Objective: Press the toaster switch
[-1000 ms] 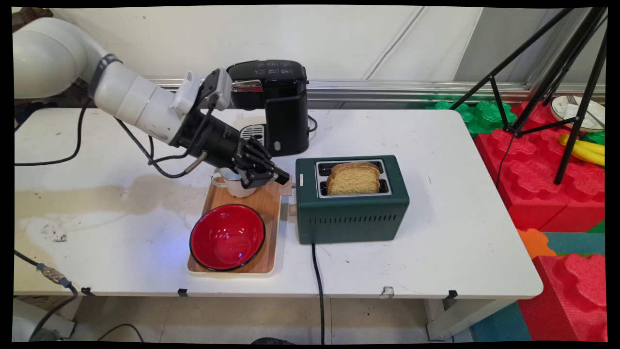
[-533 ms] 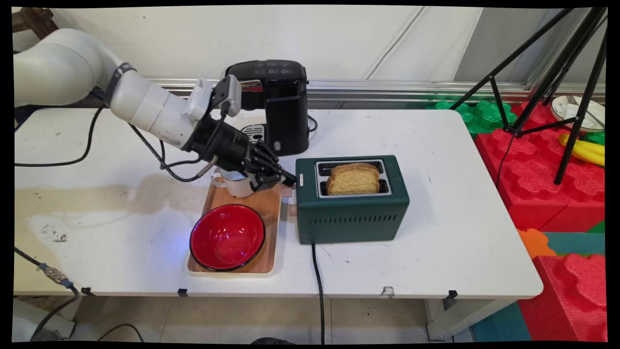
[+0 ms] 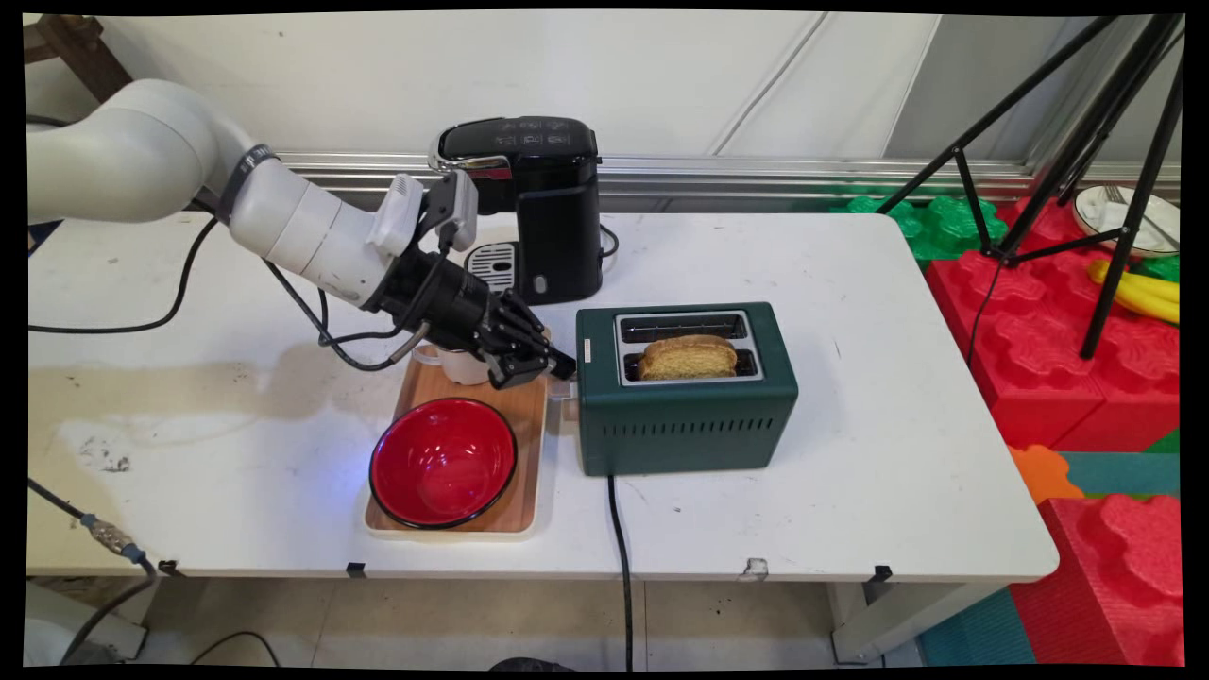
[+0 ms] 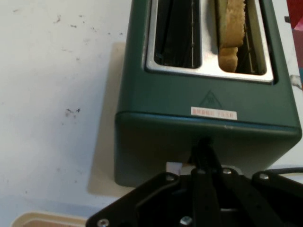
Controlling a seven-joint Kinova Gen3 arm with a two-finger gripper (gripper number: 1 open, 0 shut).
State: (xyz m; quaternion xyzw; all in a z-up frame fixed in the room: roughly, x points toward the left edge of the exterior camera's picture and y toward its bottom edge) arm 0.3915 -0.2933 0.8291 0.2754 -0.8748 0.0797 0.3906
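End effector [image 3: 559, 365] pressed together against boxy green toaster's [image 3: 687, 416] end.

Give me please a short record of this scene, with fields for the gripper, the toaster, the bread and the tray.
gripper: gripper at the left end of the toaster, fingers together at its lever
toaster: green toaster, two slots, cord running toward the table's near edge
bread: bread slice sunk low in the near slot
tray: wooden tray holding a red bowl and a white cup

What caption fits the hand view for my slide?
End effector shut against the end of the green toaster, bread slice sunk in one slot.
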